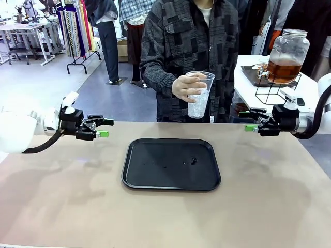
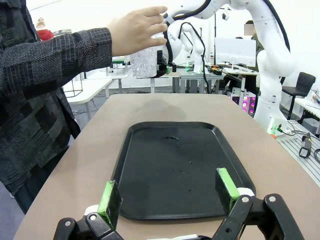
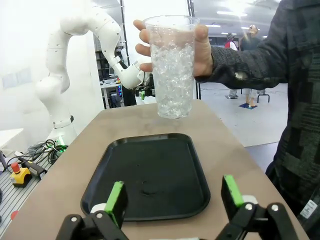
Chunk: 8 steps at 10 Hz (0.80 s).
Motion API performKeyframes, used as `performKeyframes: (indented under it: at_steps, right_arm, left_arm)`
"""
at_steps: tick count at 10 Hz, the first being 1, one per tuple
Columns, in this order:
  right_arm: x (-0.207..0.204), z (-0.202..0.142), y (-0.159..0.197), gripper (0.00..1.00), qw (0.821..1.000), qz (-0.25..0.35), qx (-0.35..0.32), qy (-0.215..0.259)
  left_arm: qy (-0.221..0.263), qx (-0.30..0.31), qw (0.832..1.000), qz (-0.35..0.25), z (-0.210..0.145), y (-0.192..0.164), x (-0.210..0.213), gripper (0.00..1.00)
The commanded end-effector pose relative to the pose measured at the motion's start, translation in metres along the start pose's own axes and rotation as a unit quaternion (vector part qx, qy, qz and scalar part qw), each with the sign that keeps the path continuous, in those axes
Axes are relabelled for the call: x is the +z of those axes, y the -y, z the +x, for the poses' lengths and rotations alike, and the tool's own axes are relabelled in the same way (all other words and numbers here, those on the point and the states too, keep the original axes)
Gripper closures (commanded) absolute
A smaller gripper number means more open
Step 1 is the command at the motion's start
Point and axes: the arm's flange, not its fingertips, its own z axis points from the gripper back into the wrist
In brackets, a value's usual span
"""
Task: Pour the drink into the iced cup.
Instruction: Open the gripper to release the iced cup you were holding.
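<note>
A person's hand holds a clear plastic cup of ice in the air above the table's far edge, over the black tray. The cup of ice fills the upper middle of the right wrist view and the cup appears far off in the left wrist view. The drink is amber liquid in a lidded glass jar with a spigot, on a wire stand at the back right. My left gripper hovers open left of the tray. My right gripper hovers open at the right, empty.
The tray carries a few water drops and a small dark speck. A white side table behind my right gripper bears the jar's wire stand. The person stands at the far edge, centre.
</note>
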Motion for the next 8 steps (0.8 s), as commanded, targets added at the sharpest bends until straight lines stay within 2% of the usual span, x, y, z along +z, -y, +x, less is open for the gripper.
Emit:
performKeyframes:
  at_steps: [1,8]
  right_arm:
    - [0.0000,0.0022,-0.0001,0.00,1.000,0.001,0.001,0.000]
    - [0.0000,0.0022,-0.0001,0.00,1.000,0.001,0.001,0.000]
  left_arm:
    - [-0.001,-0.001,1.000,0.001,0.0020,0.0010,0.0000,0.00]
    - [-0.001,-0.001,1.000,0.001,0.0020,0.0010,0.0000,0.00]
